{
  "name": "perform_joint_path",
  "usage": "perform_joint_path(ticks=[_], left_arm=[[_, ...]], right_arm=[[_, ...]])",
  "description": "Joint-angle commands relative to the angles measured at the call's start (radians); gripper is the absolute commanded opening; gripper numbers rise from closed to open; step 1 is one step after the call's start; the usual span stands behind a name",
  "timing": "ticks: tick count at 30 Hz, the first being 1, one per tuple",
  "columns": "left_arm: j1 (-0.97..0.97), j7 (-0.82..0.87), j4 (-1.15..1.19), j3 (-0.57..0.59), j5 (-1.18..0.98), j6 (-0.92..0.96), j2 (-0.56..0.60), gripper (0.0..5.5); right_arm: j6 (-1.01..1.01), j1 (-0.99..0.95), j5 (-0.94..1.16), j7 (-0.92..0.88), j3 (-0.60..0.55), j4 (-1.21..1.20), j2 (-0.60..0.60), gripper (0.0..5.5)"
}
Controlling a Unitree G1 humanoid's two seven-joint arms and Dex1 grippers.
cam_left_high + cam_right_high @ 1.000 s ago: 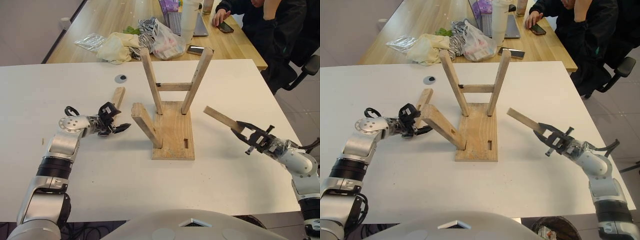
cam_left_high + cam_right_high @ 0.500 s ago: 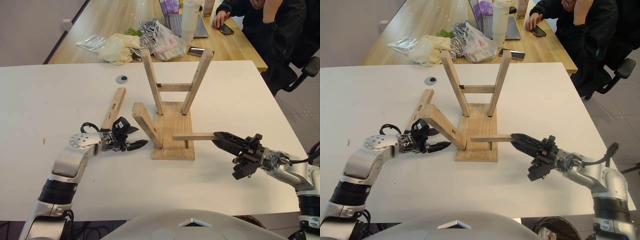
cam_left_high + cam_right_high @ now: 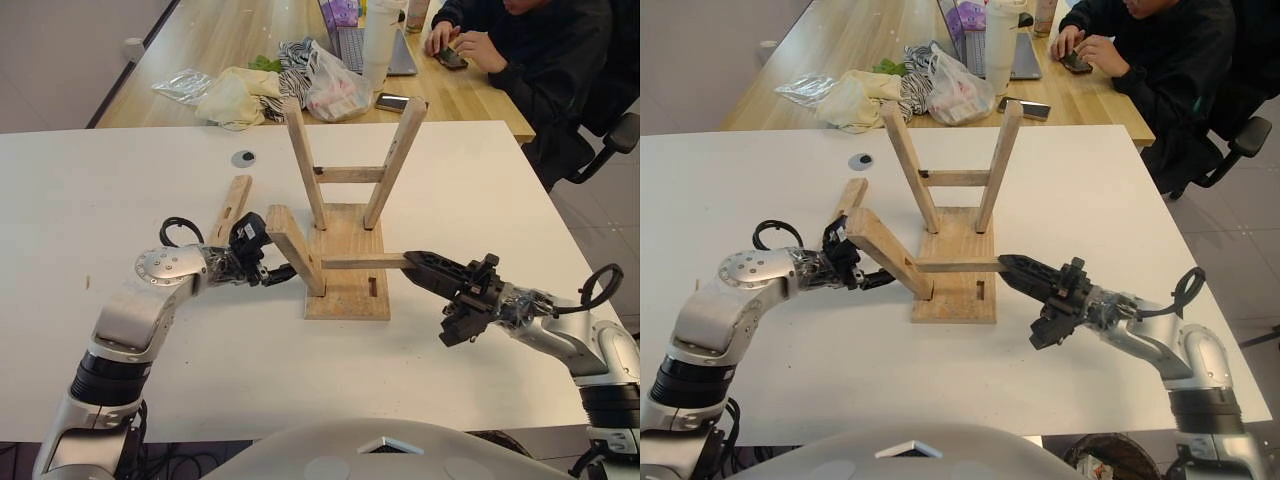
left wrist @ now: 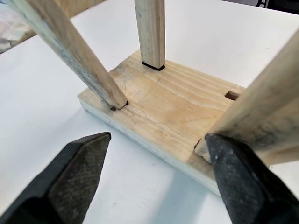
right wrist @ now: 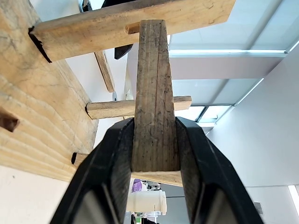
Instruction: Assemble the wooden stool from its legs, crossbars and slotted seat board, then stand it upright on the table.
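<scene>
Mid-frame, the right gripper (image 3: pixel 412 260) pinches the crossbar (image 3: pixel 365 262) to plug it into the leaning leg (image 3: pixel 293 248), the spread left gripper (image 3: pixel 281 272) alongside as brace.

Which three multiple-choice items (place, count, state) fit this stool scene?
1. Where lies the loose leg? A) on the table, left of the seat board; B) on the seat board; C) under it.
2. How many legs stand in the seat board? A) two; B) three; C) four.
3. The right gripper is: A) open; B) shut on the crossbar; C) shut on nothing.
Answers: A, it lies flat there; B, one slot is empty; B, jaws clamp the crossbar.
</scene>
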Motion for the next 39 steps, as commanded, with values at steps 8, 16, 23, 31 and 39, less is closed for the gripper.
perform_joint_path(ticks=[8, 16, 23, 31, 39], left_arm=[[-0.035, 0.017, -0.064, 0.0, -0.033, 0.047, 0.005, 3.73], [-0.039, 0.035, -0.083, 0.003, -0.049, 0.065, -0.001, 3.73], [-0.057, 0.131, -0.146, 0.03, -0.095, 0.209, -0.066, 3.73], [-0.083, 0.259, -0.081, 0.108, -0.14, 0.359, -0.122, 3.73], [0.085, -0.246, 0.186, 0.089, -0.033, -0.264, 0.21, 3.73]], right_arm=[[0.045, -0.042, -0.03, -0.001, 0.079, 0.002, -0.042, 1.27], [0.051, -0.053, -0.089, -0.04, 0.117, 0.004, -0.082, 1.27], [0.079, -0.1, -0.113, -0.067, 0.115, -0.046, -0.104, 1.27], [0.117, -0.099, -0.162, -0.11, 0.111, -0.079, -0.097, 1.27], [0.156, -0.052, -0.159, -0.115, 0.116, -0.115, -0.097, 1.27]])
